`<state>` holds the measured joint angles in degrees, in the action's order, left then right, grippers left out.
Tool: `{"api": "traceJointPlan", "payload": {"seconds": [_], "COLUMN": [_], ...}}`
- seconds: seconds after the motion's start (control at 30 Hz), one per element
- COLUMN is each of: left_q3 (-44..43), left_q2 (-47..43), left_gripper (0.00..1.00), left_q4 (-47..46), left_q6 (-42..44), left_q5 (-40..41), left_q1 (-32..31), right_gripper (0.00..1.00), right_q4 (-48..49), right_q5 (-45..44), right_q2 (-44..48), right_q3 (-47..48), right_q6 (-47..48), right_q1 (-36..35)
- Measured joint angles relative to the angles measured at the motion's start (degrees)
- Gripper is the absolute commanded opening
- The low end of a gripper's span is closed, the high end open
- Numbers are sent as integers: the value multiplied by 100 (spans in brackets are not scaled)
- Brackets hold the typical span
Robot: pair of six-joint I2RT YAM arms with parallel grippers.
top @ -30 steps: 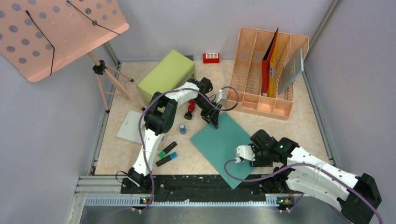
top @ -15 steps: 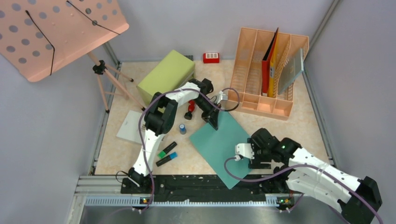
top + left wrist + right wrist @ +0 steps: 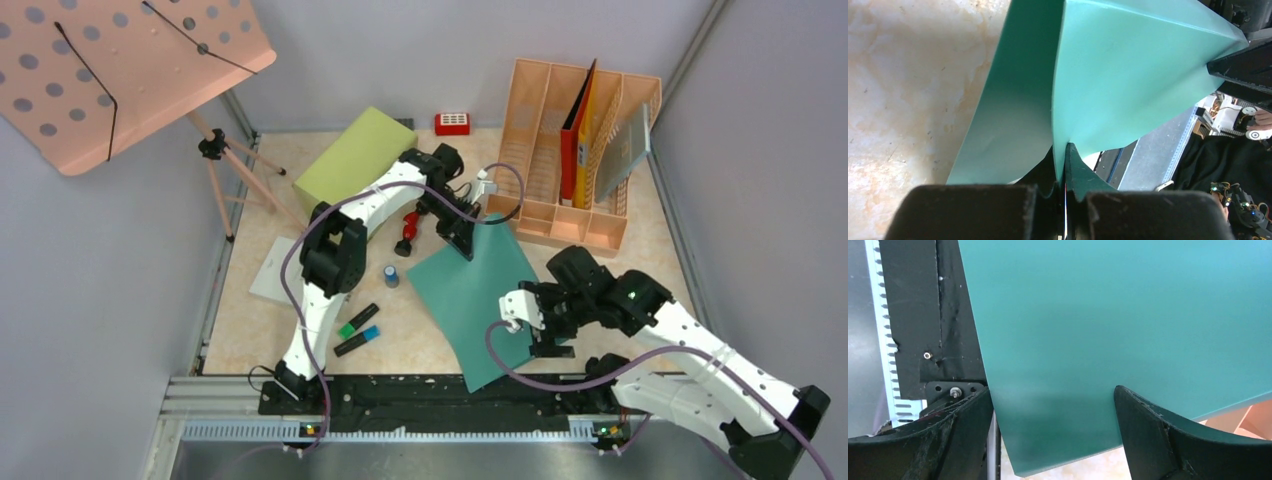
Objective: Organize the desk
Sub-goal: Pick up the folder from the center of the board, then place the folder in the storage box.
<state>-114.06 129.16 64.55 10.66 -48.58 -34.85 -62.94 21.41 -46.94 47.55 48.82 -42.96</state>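
Note:
A teal folder (image 3: pixel 470 290) lies slanted across the middle of the beige marble desk (image 3: pixel 265 335), with its near corner over the front rail. My left gripper (image 3: pixel 463 243) is shut on the folder's far corner, which is raised off the desk. In the left wrist view the folder (image 3: pixel 1128 75) bends up out of the closed left gripper (image 3: pixel 1063 150). My right gripper (image 3: pixel 545 330) hangs open over the folder's near right part. In the right wrist view the folder (image 3: pixel 1123 315) spans the wide gap of the right gripper (image 3: pixel 1052 392), and the fingers do not close on it.
A peach file organizer (image 3: pixel 580 150) with red, yellow and grey folders stands at the back right. A green box (image 3: pixel 355 160) and a small red item (image 3: pixel 452 123) sit at the back. A red-black tool (image 3: pixel 407 232), a blue cap (image 3: pixel 391 275), two markers (image 3: pixel 357 330) and a white pad (image 3: pixel 275 270) lie left of the folder. A tripod holds a peach board (image 3: pixel 120 70).
The left gripper shut on the folder's far corner and lifted it toward the back, turning the folder. The right gripper opened wider and shifted a little toward the back over the folder.

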Motion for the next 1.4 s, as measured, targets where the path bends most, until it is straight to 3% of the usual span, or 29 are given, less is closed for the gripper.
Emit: {"api": "traceJointPlan", "payload": {"seconds": [0.5,0.8,1.13,1.4], "left_q3": [-345,-402,619,1716], "left_q2": [33,-66,-2041,-2813], "left_gripper": [0,0,0,0], "left_q4": [92,103,-223,-529], "left_q6": [229,315,761,1187], "left_q5": [-313,-179,332,518], "left_q1": [-57,4,-63,-164], "right_gripper": [85,89,91,95], "right_q4": [-365,647,1827,2055], "right_q5": [-748,-975,-1049,-122], "right_q2": [638,651,-166,-874], "right_q3": [-81,302,1690,1967], "right_q6": [254,-892,-2420,-3182], "right_q1": [2,282,1008,1965]}}
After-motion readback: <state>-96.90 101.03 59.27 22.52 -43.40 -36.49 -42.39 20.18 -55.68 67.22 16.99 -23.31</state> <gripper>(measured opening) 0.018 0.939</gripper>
